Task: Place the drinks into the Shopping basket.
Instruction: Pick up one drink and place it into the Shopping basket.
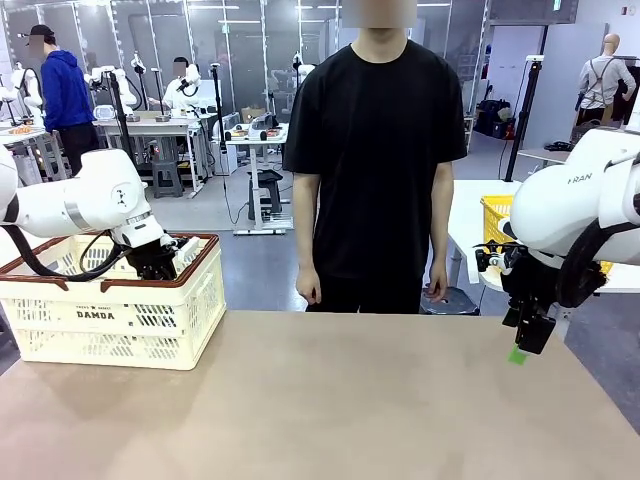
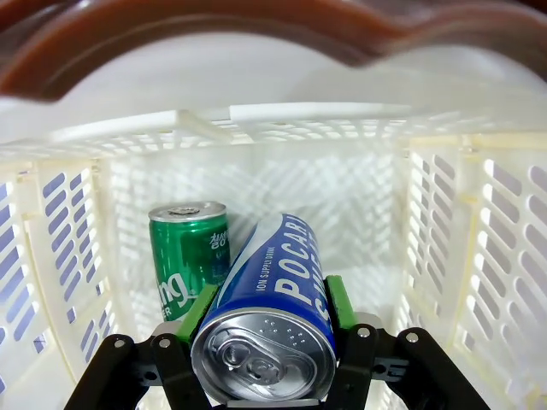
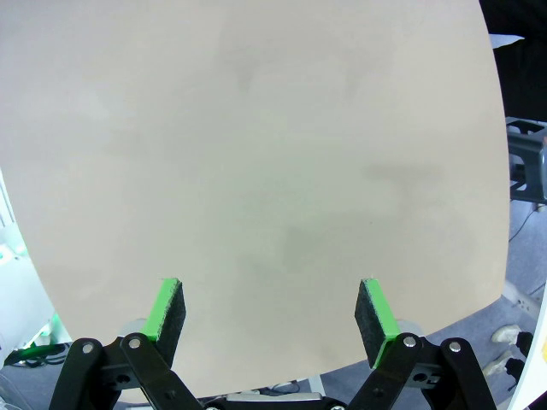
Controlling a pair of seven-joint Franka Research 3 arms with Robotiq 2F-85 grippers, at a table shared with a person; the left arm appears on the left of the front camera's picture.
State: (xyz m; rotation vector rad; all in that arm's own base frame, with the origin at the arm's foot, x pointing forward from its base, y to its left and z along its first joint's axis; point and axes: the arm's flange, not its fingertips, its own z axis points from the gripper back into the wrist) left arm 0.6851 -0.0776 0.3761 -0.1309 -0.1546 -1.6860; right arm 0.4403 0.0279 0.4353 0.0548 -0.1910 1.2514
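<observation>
**Operator:** Blue can (image 2: 269, 329) right up against my left wrist lens, top end toward me, lying tilted between the green pads (image 2: 198, 306) of my left gripper (image 2: 267, 307). Pads sit at both flanks, but whether they're pinching or have just let go, I can't tell.

**Spotter:** Where is it, then?

**Operator:** Inside the basket (image 2: 256, 120), down low between the slotted white walls. A green can (image 2: 190, 256) stands upright just beside it, toward the left wall, nearly touching. I'd say I'm holding the blue one low so it goes down gently instead of dropping onto its neighbour.

**Spotter:** And from the front?

**Operator:** My left gripper (image 1: 157, 262) dips below the brown rim of the basket (image 1: 110, 315), which sits at the table's (image 1: 330, 400) left edge. Both cans are hidden behind its wall from there.

**Spotter:** Right side?

**Operator:** Right gripper (image 3: 272, 309) hangs with its jaws spread wide, nothing between them, above bare tabletop near the right edge. It's parked clear, I reckon.

**Spotter:** Anything murky?

**Operator:** Basket floor under the blue can is blocked, so whether it's resting yet, I can't say. The can's lettering is cut off too.
</observation>
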